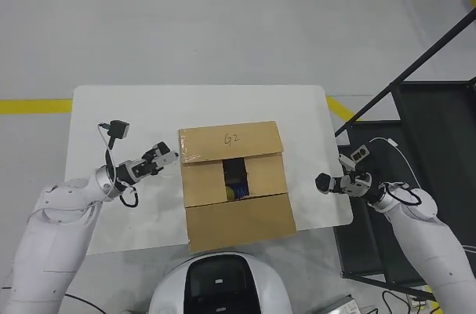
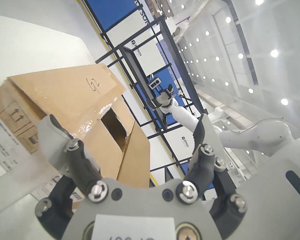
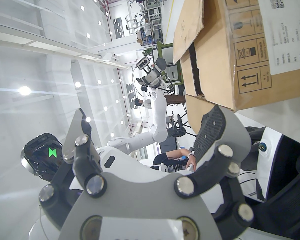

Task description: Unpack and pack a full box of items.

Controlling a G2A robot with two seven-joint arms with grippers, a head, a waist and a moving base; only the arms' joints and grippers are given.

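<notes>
Both with jaws apart, left gripper (image 1: 168, 151) and right gripper (image 1: 321, 184) are flanking the box (image 1: 238, 218); unpacking is seemingly starting, flaps (image 1: 231, 142) wanting spreading wider.

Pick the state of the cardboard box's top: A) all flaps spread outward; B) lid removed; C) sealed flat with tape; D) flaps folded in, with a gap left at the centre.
D: the box is folded in on top, leaving a dark central opening.

pale grey floor (image 1: 222, 39) with a yellow line (image 1: 26, 105), black metal rack (image 1: 441, 149), round ceiling lights (image 2: 274, 53)
</notes>
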